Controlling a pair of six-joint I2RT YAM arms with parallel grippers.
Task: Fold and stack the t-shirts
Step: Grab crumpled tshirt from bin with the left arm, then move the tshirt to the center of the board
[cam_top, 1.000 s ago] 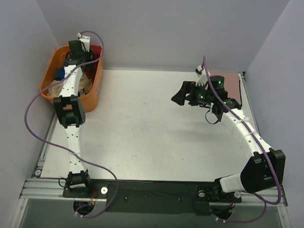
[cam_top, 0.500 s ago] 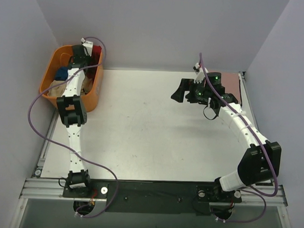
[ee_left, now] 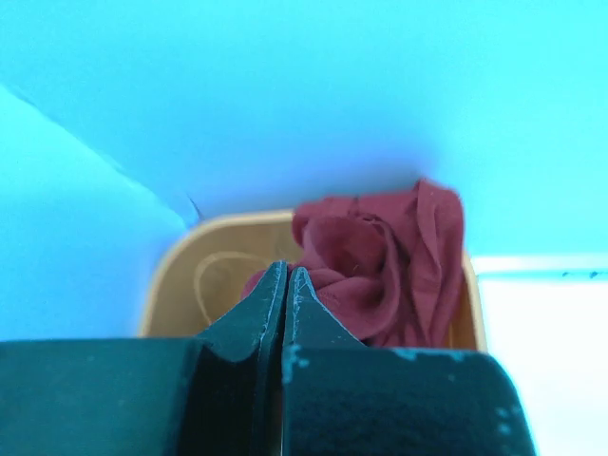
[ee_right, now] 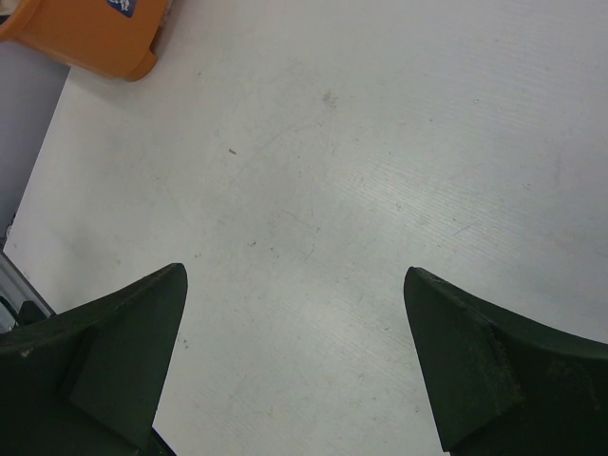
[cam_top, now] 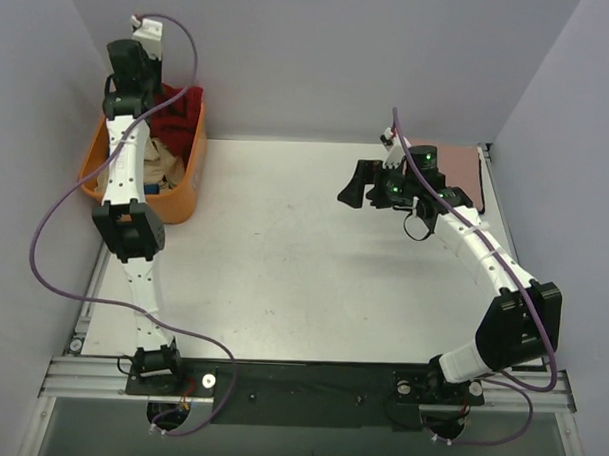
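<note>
Left gripper (ee_left: 286,275) lifts dark red t-shirt (ee_left: 385,261) from orange basket (cam_top: 184,192).
Its jaws pinch the cloth's edge; right gripper (ee_right: 293,274) hangs wide apart over the white table (ee_right: 380,142).

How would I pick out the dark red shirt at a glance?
By the far left corner of the table sits an orange basket heaped with cloth. At the basket's far right end is the dark red shirt, bunched up and standing above the rim. The beige cloth beside it lies lower.
</note>
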